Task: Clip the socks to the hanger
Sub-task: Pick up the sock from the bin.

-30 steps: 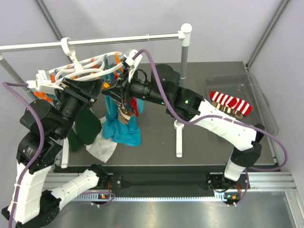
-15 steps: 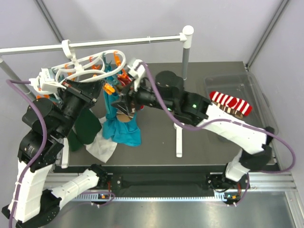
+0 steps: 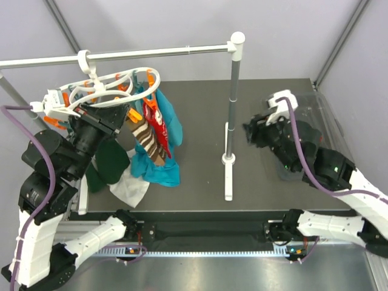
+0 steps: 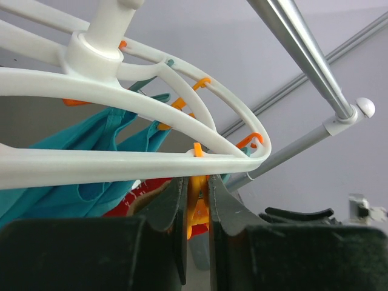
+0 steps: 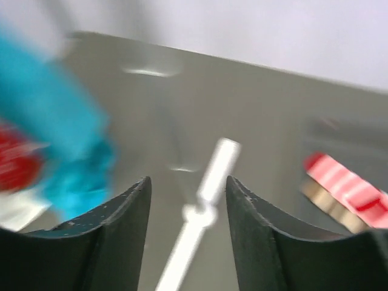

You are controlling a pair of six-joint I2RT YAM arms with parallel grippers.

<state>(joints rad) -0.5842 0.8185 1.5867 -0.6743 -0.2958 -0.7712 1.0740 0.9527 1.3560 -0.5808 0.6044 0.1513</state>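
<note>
The white hanger (image 3: 115,82) hangs by its hook from the rail. A brown striped sock (image 3: 145,136) and a red sock (image 3: 160,127) dangle from its right end, in front of a teal garment (image 3: 173,124). My left gripper (image 4: 197,182) sits just under the hanger ring (image 4: 121,160), shut on an orange clothespin (image 4: 196,203). My right gripper (image 3: 250,132) is far off to the right, beside the tray, open and empty. In the blurred right wrist view another red-and-white sock (image 5: 345,188) lies to the right of that right gripper (image 5: 188,188).
The long white rail (image 3: 151,53) rests on an upright post (image 3: 232,91) with a white foot (image 3: 228,176) mid-table. A clear tray (image 3: 327,106) lies at the right under the right arm. Dark green (image 3: 112,163) and white (image 3: 130,189) cloths lie below the hanger.
The right arm let go at the hanger and swung back right to the tray, jaws now open. The left gripper closed on the orange clothespin. The two socks now hang freely.
</note>
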